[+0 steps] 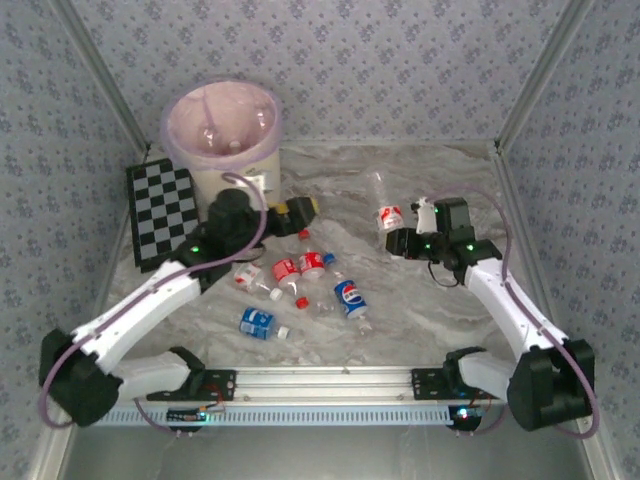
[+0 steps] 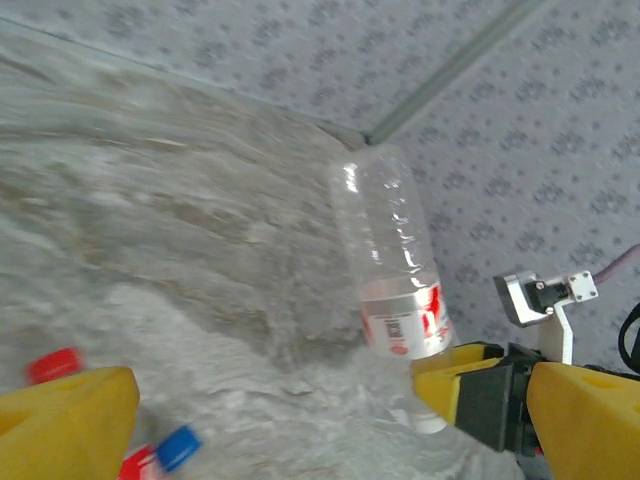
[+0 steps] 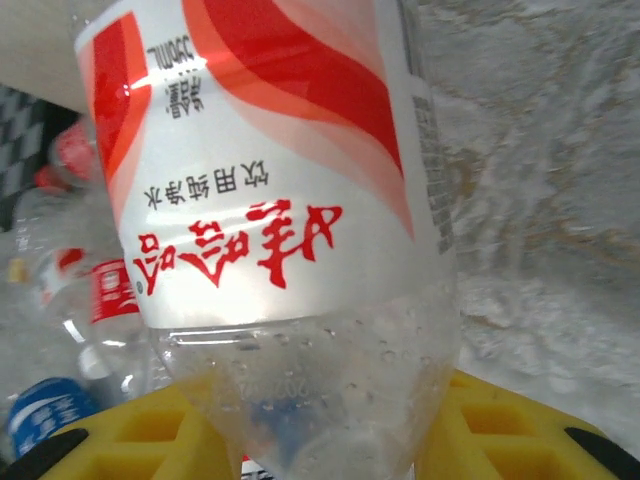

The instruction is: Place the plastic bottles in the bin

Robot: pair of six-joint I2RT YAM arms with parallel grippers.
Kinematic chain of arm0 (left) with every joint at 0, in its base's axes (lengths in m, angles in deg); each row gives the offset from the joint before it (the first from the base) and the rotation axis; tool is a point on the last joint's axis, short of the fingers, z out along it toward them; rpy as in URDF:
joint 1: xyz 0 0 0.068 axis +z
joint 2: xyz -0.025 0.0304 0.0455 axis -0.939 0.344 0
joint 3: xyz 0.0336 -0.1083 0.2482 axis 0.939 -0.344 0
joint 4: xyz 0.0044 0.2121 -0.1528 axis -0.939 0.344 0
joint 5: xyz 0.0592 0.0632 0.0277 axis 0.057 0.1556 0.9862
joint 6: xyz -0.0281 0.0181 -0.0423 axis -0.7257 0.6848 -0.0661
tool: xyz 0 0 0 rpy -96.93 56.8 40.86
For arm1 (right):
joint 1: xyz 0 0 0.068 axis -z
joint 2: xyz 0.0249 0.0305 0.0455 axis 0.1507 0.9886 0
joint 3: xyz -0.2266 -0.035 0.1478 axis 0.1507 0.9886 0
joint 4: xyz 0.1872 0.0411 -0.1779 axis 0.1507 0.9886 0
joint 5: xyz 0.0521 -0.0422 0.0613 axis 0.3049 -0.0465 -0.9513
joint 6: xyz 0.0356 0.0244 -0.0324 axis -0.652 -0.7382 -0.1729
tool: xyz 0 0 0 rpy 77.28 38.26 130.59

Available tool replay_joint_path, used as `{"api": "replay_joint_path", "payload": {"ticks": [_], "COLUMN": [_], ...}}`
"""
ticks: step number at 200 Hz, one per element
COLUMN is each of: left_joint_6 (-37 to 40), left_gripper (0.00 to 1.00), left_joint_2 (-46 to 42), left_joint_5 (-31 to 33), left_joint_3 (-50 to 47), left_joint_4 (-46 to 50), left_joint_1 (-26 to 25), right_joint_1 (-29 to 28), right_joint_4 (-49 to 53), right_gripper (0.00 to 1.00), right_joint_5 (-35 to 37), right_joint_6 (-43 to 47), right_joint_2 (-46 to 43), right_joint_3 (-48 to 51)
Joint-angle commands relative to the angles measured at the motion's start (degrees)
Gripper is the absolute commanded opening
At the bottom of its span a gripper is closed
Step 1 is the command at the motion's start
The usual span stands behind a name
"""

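- We find the right gripper (image 1: 393,236) clamped on a red-labelled bottle (image 3: 270,200). Its neck end sits between the yellow fingers (image 3: 500,430) and its body projects beyond them.
- The left gripper (image 1: 298,208) stands wide, with nothing between its jaws. Loose bottles (image 1: 300,275) lie just beside it.
- The bin (image 1: 170,140) stands near the left jaws, on their far side.

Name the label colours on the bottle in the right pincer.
Bottle label: white with red bands and red lettering; the right wrist view shows it best.

A red-labelled clear bottle (image 1: 388,214) hangs neck-down, right of crushed bottles (image 1: 312,264) lying mid-table; the pink-lined bin (image 1: 205,170) stands far left.
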Motion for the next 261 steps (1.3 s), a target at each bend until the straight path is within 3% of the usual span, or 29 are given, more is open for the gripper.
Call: {"api": "replay_joint_path", "payload": {"ticks": [1,35,85,137,211,239,261], "left_joint_6": [-1.8,-4.9,-7.2,-10.8,-12.1,-12.2,-12.2], "left_gripper": [1.00,1.00,0.99,0.90,0.66,0.78,0.76], "left_joint_2": [6.6,17.1,26.2,31.8,34.2,35.3,35.6], "left_joint_5": [1.6,-1.5,-4.2,-8.6,-9.1,-9.9,-9.8], "left_joint_3": [5.0,8.7,13.6,17.1,18.2,19.2,19.3], "left_joint_4": [-13.2,-20.1,-22.2,-23.3,-22.7,-21.6,-21.6], "left_joint_1": [-4.1,-6.0,-8.4,-9.1,-9.1,-9.1,-9.1], "right_joint_1": [-0.2,-0.3,-0.9,-1.7,-2.0,-2.2,-2.3], "right_joint_4": [-5.5,-9.0,-10.3,-10.9,-11.1,-11.0,-10.5], "right_gripper": [0.39,0.38,0.38,0.38,0.38,0.38,0.38], "right_joint_5": [-6.3,-8.1,-9.2,-9.0,-8.7,-8.4,-8.2], "right_joint_6": [-4.7,-7.3,-8.3,-8.3,-8.1,-7.8,-7.5], "right_joint_2": [-2.6,-5.7,-6.2,-5.6,-5.3,-5.3,-5.2], "right_joint_3": [3.3,5.8,5.7,5.3,4.5,4.1,3.8]}}
